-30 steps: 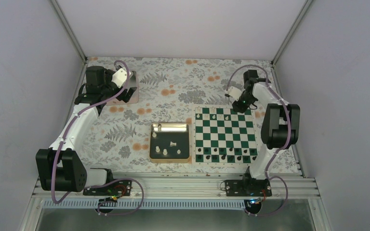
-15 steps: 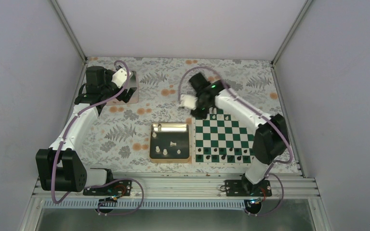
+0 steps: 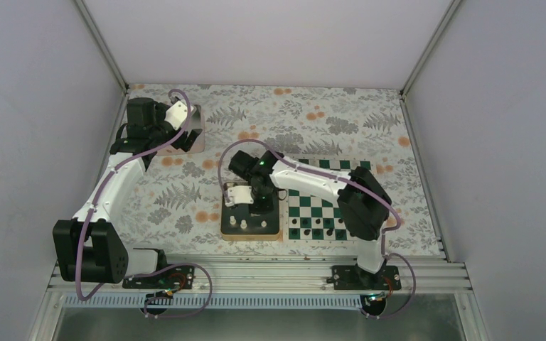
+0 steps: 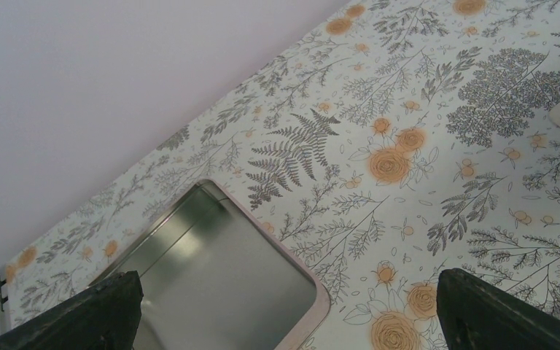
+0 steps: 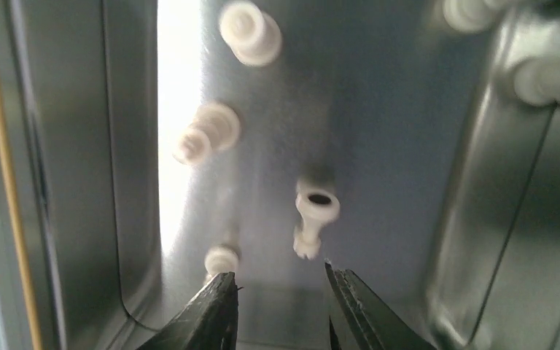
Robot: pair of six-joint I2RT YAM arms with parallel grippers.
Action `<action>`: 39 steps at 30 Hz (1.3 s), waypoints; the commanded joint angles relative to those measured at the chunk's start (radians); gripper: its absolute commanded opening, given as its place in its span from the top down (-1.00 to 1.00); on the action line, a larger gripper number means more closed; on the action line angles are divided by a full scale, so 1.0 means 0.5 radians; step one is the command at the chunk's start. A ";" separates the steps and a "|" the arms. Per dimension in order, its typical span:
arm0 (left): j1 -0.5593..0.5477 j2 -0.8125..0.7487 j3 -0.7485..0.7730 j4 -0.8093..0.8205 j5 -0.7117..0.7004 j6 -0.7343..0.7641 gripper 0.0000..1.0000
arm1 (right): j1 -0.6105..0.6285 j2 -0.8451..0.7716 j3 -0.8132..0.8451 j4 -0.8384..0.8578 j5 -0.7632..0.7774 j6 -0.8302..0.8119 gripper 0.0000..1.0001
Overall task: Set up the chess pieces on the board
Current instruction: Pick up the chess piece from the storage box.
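Observation:
The green-and-white board (image 3: 317, 212) lies right of centre, partly under my right arm. Black pieces (image 3: 320, 232) line its near rows. Several tiny white chess pieces (image 3: 245, 225) are in the gold-rimmed tray (image 3: 251, 236) left of the board. My right gripper (image 3: 254, 204) hangs over that tray. In the right wrist view it (image 5: 281, 278) is open and empty, just short of a white piece lying on its side (image 5: 313, 219), with another white piece (image 5: 221, 259) by its left finger. My left gripper (image 3: 179, 135) is wide open and empty at the back left.
A silver tin (image 4: 219, 281) lies under my left gripper on the flowered cloth (image 4: 408, 146). More white pieces (image 5: 250, 30) stand farther into the tray. The enclosure walls close in the back and sides.
My right arm has swung left from the board's far right corner, across the board, and brought its gripper over the gold-rimmed tray. The left arm has not moved.

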 commanded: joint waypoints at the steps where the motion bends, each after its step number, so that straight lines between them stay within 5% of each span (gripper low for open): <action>1: 0.003 -0.003 0.023 0.024 0.029 0.014 -1.00 | 0.102 0.067 0.099 0.002 -0.083 0.013 0.34; 39: 0.005 -0.021 0.003 0.037 0.034 0.024 -1.00 | 0.227 0.276 0.251 -0.033 -0.131 -0.008 0.30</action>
